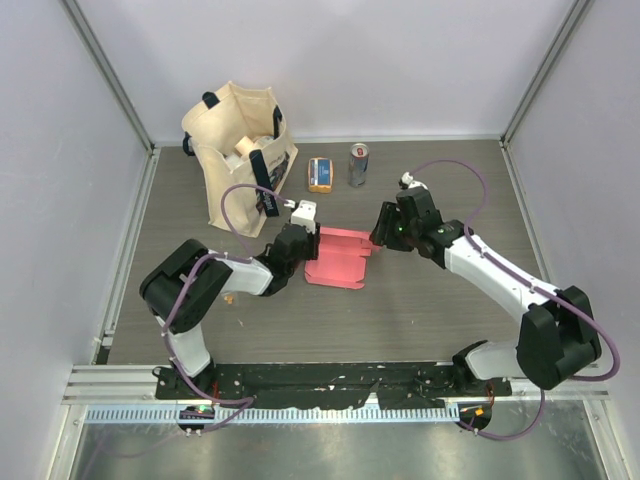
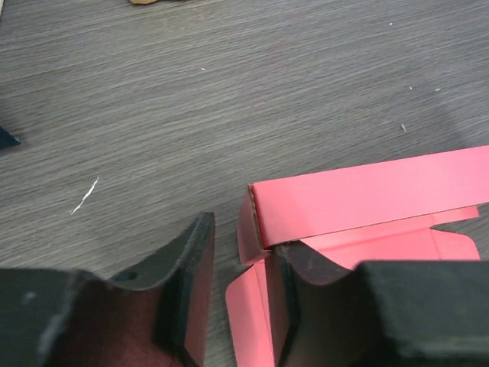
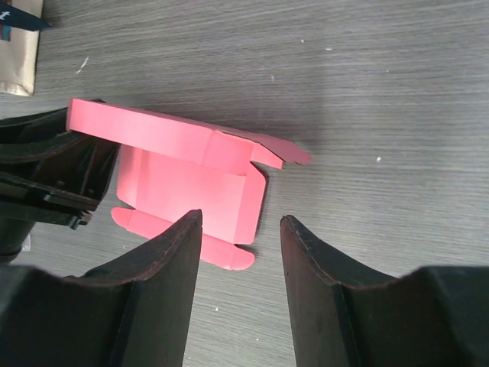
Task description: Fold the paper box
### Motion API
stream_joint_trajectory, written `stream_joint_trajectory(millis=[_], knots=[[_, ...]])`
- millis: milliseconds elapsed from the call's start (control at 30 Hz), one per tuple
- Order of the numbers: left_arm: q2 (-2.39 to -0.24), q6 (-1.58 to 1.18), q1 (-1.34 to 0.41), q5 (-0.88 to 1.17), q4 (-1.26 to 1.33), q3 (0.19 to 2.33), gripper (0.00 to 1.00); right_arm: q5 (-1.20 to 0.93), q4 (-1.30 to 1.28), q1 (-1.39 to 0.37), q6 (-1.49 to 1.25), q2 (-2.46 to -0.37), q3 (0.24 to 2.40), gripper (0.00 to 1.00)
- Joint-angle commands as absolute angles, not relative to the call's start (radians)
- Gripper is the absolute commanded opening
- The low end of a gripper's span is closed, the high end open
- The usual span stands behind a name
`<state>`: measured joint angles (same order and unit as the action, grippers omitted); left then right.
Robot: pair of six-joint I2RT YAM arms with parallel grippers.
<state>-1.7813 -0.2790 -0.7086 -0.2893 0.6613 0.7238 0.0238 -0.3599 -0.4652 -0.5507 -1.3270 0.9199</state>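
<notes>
Nearest the camera, a ribbed strip and a metal rail (image 1: pixel 330 385) run along the table's (image 1: pixel 450 180) front edge, with both arm bases on a black plate just behind. The tabletop is dark grey-brown with a wood grain. Pale plain walls with metal corner posts close it in on three sides.

At mid-table the paper box (image 1: pixel 338 262) lies partly shaped. Its base is flat, one long side stands up, and its end flaps are spread on the wood. The left gripper (image 2: pixel 244 287) is at the box's left end with its jaws partly apart. The corner of the box and a loose flap sit in the gap, and the card does not look pinched. The right gripper (image 3: pixel 241 248) hangs over the box's right end flap with its jaws partly open and nothing between them.

A thin white scrap (image 2: pixel 84 196) lies on the bare wood left of the box.

Farther back stand a small orange-and-blue packet (image 1: pixel 320 173) and a slim can (image 1: pixel 358 164), just beside each other. The beige tote bag (image 1: pixel 240 150) with dark straps is at the far left. Print on the packet, can and bag strap is too small to read.
</notes>
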Motion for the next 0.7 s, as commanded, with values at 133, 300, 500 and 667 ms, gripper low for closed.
stream_joint_trajectory(millis=[133,300,500,667], knots=[[-1.804,-0.242,-0.713,-0.334,0.729,0.758,0.26,0.031,-0.325,-0.479,-0.624,-1.359,1.014,0.50],[-1.796,-0.232,-0.724,-0.365,0.727,0.753,0.14,-0.032,-0.304,-0.480,-0.690,-1.414,1.040,0.48],[-1.792,-0.229,-0.742,-0.432,0.715,0.755,0.05,-0.055,-0.262,-0.514,-0.735,-1.457,1.048,0.49],[-1.796,-0.235,-0.762,-0.517,0.683,0.764,0.00,-0.009,-0.242,-0.557,-0.775,-1.462,1.034,0.48]])
